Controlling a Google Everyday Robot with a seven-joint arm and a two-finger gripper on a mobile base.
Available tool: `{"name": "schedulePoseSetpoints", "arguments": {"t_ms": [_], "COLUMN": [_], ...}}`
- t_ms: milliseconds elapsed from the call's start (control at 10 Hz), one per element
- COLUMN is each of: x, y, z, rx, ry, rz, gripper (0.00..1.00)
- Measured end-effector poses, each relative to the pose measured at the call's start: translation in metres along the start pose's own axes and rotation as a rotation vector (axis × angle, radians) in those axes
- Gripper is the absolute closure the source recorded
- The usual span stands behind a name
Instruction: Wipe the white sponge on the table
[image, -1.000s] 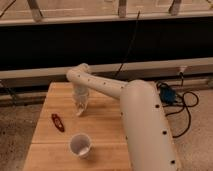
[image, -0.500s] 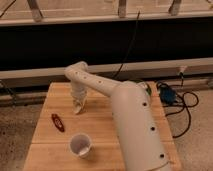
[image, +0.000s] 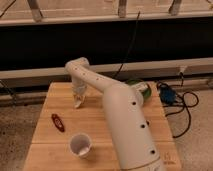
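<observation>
The table (image: 55, 100), a light-brown butcher-block bench of long planks, fills the lower part of the camera view, its far edge running below a dark wall. The robot arm (image: 125, 125), a thick white tube, rises from the near right part of the bench, runs up toward the far edge, bends at an elbow near the far left, and drops straight down.

At the end of that drop the gripper (image: 78, 101) points down at the tabletop, in the far left quarter of the bench, a little in from the far edge and well in from the left edge. Its tip is at or just above the wood; contact cannot be made out. The white sponge is not distinguishable as a separate thing: a pale blur sits at the gripper's tip, and whether that is the sponge or part of the gripper cannot be told.

A green bowl (image: 142, 89) shows partly behind the arm near the far right of the bench. A white cup (image: 80, 144) stands upright near the near edge, left of the arm. A small red object (image: 57, 122) lies flat toward the left edge, between cup and gripper.
</observation>
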Motion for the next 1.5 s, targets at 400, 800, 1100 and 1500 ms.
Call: {"name": "schedulePoseSetpoints", "arguments": {"t_ms": [400,800,1100,1500], "x": [0.013,0.012,-0.005,-0.042], "y": [0.039,0.079,0.110,0.130], "z": [-0.010,-0.013,-0.013,-0.008], "rx": [-0.003,-0.005,-0.016,-0.027], "ry": [0.026,0.034,0.029,0.003], "rz": [0.084,0.157,0.189,0.183], "gripper": [0.97,0.97,0.97,0.97]}}
